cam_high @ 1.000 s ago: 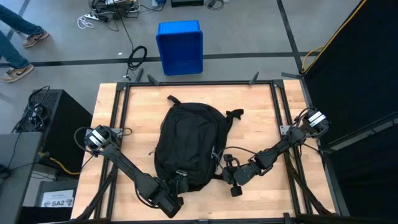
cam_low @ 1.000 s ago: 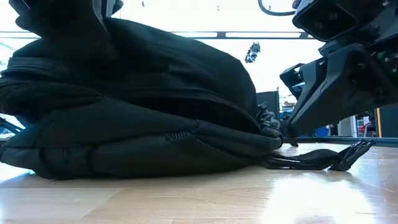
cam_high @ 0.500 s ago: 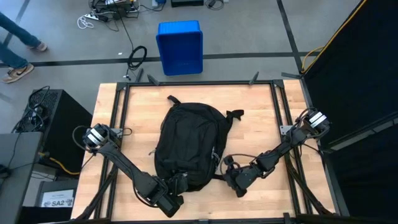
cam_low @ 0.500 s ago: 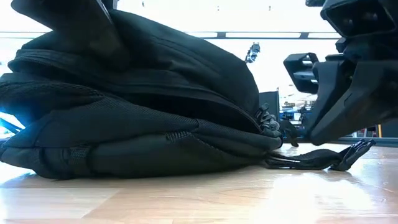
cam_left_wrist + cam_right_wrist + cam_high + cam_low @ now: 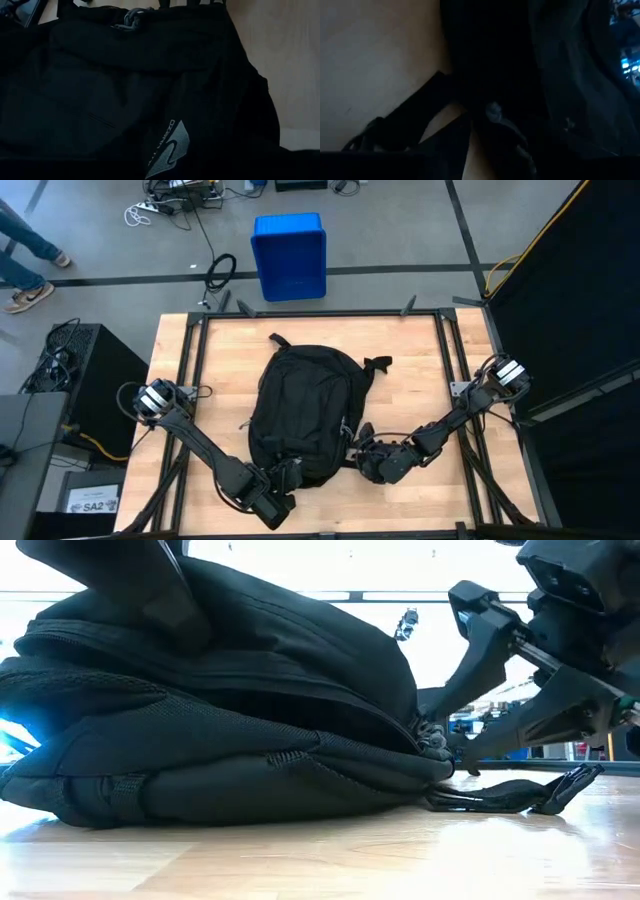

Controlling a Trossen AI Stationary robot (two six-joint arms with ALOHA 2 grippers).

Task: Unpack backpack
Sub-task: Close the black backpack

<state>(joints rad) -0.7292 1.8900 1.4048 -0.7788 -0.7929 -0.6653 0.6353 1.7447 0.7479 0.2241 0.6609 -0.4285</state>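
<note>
The black backpack [image 5: 300, 410] lies flat on the middle of the wooden table, its top loop toward the far edge. My left gripper [image 5: 283, 478] is over its near end; in the left wrist view black fabric with a grey logo [image 5: 167, 150] shows. My right gripper [image 5: 445, 735] stands open at the backpack's near right side. Its two fingers point toward the table's left, at the grey zipper pulls [image 5: 432, 737] on the bag's side seam. A black strap with a buckle [image 5: 520, 795] lies on the table under this gripper. My right gripper has its fingertips right at the zipper pulls [image 5: 492, 111], coming slanted down from the table's right. Whether they touch the pulls or the fabric, I cannot tell.
A blue plastic bin [image 5: 289, 255] stands on the floor beyond the table's far edge. Bare wood lies to the left and right of the backpack. A person's legs [image 5: 25, 250] show on the floor at the far left. Black frame rails [image 5: 190, 380] run along both table sides.
My right gripper has moved a little toward the table's far edge. It has opened: its fingers were together and now stand spread around the zipper pulls. The backpack has stayed where it was.
</note>
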